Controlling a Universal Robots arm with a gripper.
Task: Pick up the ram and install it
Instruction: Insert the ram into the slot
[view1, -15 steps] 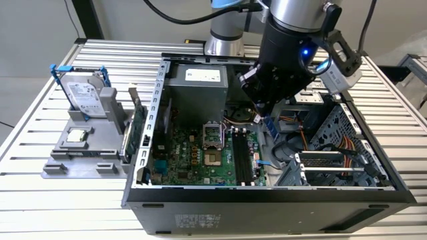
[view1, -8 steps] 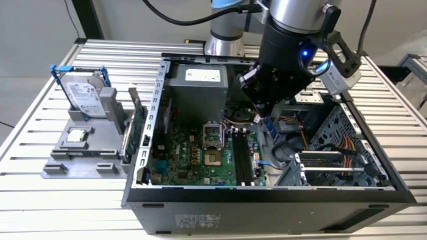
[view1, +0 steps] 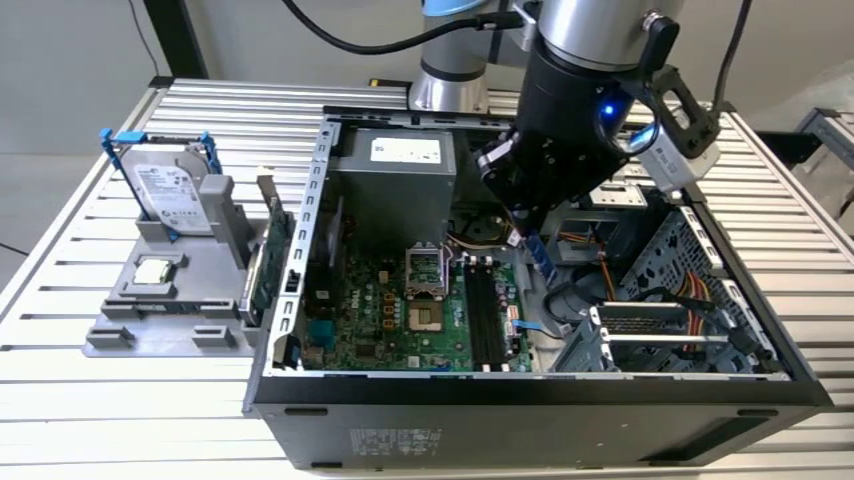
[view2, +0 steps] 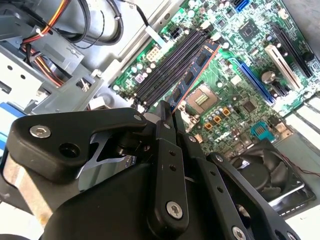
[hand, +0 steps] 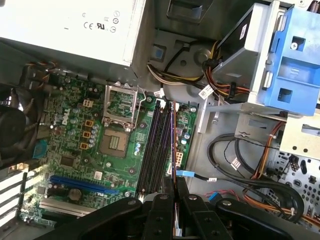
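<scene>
Your gripper (view2: 170, 114) is clamped narrowly on the ram (view2: 196, 71), which it holds on edge above and just beside the black memory slots (hand: 156, 145), parallel with them. Its lower edge doesn't touch a slot. Room is tight: the perforated metal drive cage (view1: 667, 270) and loose cables (hand: 287, 192) crowd one side of the slots, the CPU socket (hand: 116, 144) the other. The stick is thin and dark, with black chips and an orange-lined edge. The black fingers hide its held end
</scene>
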